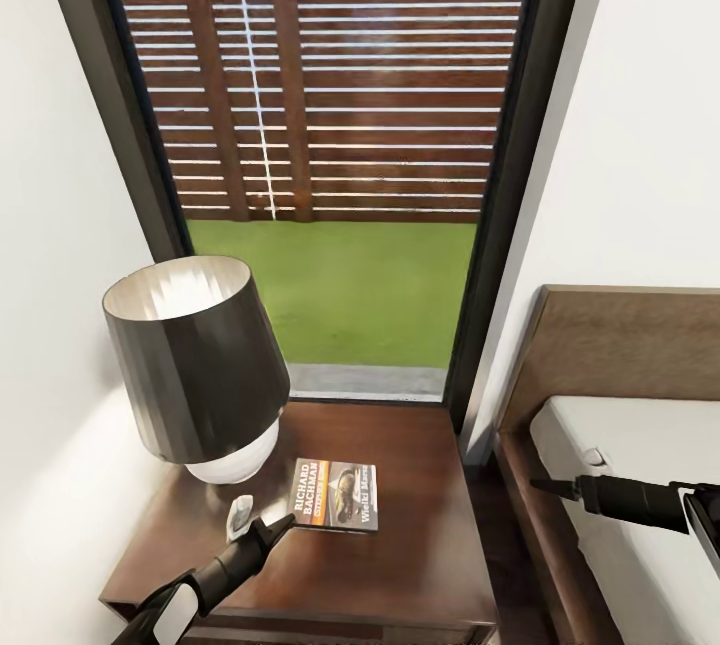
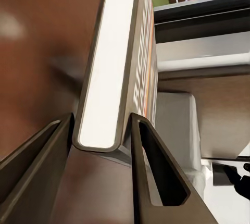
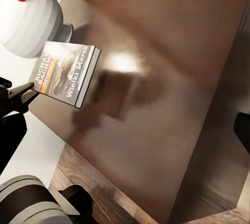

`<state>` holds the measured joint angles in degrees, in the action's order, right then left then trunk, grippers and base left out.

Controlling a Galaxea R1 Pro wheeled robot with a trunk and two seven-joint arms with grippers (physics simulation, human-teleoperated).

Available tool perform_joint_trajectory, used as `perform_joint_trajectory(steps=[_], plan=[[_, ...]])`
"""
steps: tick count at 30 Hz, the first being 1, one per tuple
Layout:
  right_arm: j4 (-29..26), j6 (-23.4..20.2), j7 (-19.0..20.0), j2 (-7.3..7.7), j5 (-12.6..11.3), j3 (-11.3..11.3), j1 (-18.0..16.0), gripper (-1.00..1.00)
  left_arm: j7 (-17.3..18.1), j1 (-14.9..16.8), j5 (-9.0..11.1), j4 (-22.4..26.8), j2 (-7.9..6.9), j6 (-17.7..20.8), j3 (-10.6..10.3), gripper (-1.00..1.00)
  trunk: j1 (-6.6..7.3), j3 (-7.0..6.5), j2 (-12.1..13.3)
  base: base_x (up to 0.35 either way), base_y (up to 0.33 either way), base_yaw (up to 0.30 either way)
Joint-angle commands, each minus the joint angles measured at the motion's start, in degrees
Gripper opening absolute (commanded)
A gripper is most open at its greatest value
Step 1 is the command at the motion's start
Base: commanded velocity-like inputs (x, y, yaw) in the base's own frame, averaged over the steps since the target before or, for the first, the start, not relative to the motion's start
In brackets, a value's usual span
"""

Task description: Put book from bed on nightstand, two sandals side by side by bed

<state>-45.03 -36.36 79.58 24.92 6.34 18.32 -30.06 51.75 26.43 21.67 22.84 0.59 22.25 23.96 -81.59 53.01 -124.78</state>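
One book gripped by left hand above one nightstand, right hand's state unclear

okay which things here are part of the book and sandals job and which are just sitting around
Part of the job: book, held in the left gripper; nightstand under it; bed.
Just there: lamp, window, fence, grass.

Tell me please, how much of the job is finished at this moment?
Partly done: the book is over the nightstand beside the lamp, no longer on the bed. In hand: the left gripper holds its edge between its fingers, not released. Left: the two sandals.
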Motion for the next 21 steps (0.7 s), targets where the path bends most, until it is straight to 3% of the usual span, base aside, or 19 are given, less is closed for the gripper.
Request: perform_joint_trajectory(steps=[1, 5, 21], plan=[[-0.06, -0.55, 0.49, -0.05, 0.6, 0.24, -0.04, 1.0, 0.1, 0.03, 0.22, 0.02, 0.03, 0.52, 0.2, -1.0, 0.01, 0.05, -0.02, 0.0, 0.0, 0.0], [-0.06, -0.56, 0.49, -0.05, 0.6, 0.29, -0.06, 1.0, 0.1, 0.05, 0.22, 0.02, 0.03, 0.52, 0.19, -1.0, 0.01, 0.05, -0.02, 0.0, 0.0, 0.0], [-0.06, -0.57, 0.49, -0.04, 0.6, 0.16, -0.02, 1.0, 0.1, 0.03, 0.22, 0.02, 0.03, 0.54, 0.21, -1.0, -3.5, 2.92, -6.44, 0.0, 0.0, 0.0]])
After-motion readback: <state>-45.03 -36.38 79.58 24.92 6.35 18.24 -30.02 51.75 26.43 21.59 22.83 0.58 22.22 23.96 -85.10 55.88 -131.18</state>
